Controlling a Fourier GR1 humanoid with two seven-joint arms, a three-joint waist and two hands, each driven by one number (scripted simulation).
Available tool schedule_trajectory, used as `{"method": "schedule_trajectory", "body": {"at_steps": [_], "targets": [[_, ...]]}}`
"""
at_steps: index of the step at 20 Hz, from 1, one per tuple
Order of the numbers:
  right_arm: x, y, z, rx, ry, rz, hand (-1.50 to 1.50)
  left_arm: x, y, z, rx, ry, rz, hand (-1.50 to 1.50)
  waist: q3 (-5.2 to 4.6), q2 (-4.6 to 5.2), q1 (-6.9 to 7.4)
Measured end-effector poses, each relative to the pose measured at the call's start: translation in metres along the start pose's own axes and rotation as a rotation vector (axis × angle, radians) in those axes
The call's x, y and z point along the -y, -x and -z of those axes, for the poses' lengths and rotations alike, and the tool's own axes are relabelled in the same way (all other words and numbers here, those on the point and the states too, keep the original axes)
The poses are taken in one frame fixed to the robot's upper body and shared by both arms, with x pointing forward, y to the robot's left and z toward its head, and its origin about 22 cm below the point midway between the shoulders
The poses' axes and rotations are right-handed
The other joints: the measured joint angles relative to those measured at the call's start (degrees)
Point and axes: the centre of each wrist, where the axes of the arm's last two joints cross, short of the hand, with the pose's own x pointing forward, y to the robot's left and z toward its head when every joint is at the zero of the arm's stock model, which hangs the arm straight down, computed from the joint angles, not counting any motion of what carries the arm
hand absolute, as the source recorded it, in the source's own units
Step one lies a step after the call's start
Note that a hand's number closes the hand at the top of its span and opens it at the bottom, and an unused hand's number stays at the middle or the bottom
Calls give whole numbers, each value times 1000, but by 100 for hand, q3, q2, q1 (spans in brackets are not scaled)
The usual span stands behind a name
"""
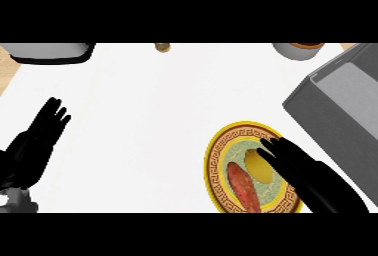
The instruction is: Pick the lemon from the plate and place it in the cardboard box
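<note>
Right hand (306,172) over plate (221,150), lower right.
One lemon (256,162) and one red-orange item (244,186) on plate, straight fingers touching lemon; left hand (37,142) open, lower left; one grey box (336,97) upper right on white counter (148,110).

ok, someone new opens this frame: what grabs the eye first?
Probably the yellow plate with its patterned rim, low and right of centre, where the right robot hand reaches over the lemon with fingers extended; a reddish elongated item lies beside the lemon. Next, the big grey box at the right edge, then the left robot hand resting open at far left.
</note>
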Motion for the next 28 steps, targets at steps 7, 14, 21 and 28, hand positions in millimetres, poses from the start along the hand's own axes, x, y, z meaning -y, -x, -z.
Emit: {"method": "schedule_trajectory", "body": {"at_steps": [7,14,21,28], "targets": [[-11,-10,10,-38,-12,-15,-150,-2,1,2,4,0,1,0,0,0,-1],[-24,-1,20,-70,-31,-43,-150,2,-2,6,-4,5,5,0,1,2,1],[-28,8,35,-84,-67,-58,-150,-4,-11,0,2,4,2,0,1,1,10],[-43,9,46,-96,-93,-65,-150,-4,-5,1,-1,4,-1,0,0,1,9]]}}
